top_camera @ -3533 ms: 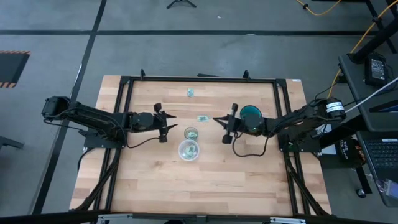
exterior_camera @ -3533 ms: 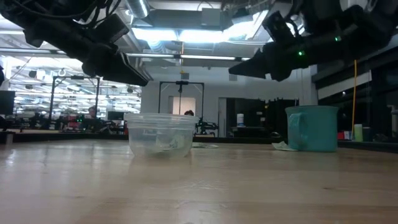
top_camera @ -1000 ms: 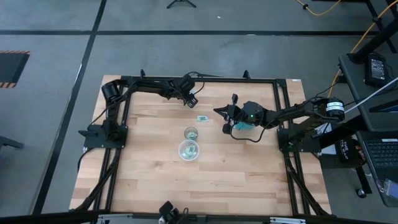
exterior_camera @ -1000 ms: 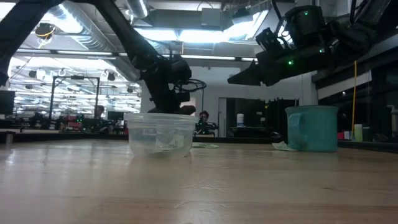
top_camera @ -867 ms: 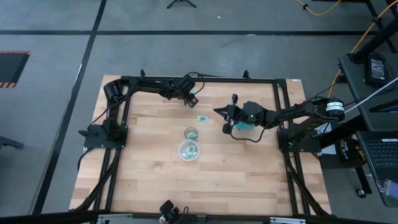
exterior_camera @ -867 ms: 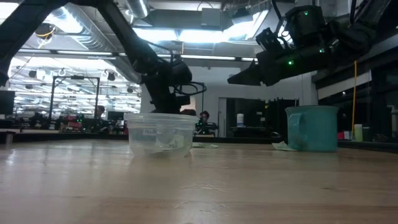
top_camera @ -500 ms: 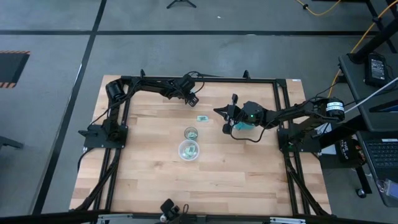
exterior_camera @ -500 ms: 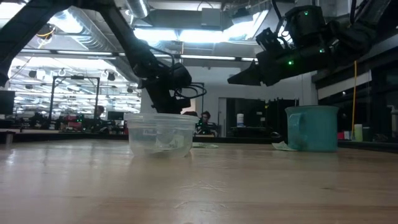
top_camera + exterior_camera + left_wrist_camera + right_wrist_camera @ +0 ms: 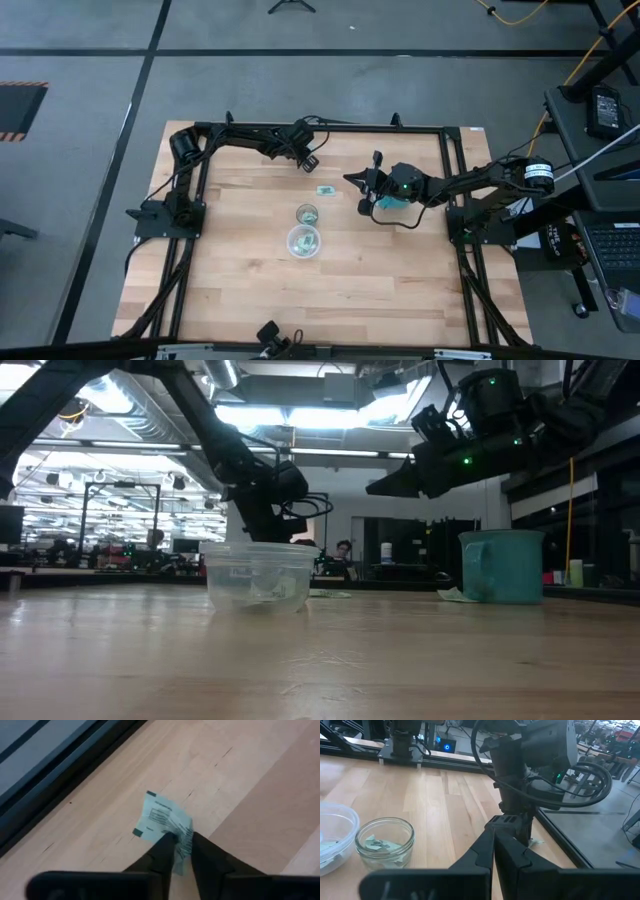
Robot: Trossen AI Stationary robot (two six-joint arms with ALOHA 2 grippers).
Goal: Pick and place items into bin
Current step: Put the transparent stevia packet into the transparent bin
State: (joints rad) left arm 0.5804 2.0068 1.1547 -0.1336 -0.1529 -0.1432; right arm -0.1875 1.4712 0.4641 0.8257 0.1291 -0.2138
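Observation:
A small teal-and-white packet lies on the wood near the table's far edge, and my left gripper is shut on it; in the high view that gripper hides it. A second packet lies flat on the table closer to the middle. A small glass jar holds several packets, and a clear plastic bowl stands just in front of it. My right gripper hovers shut above the table right of the middle, beside the teal mug, holding nothing. My left gripper pinches the packet's edge between its two fingers, coming steeply from above. The wrapper puckers up between the fingertips. The rest of the packet lies flat on the table.
A black metal frame runs along the table's far edge just behind the left gripper. A scrap of wrapper lies beside the mug. Bare wood stretches across the near half of the table.
My left gripper has sunk well down toward the table at the far edge, moving across to the packet there.

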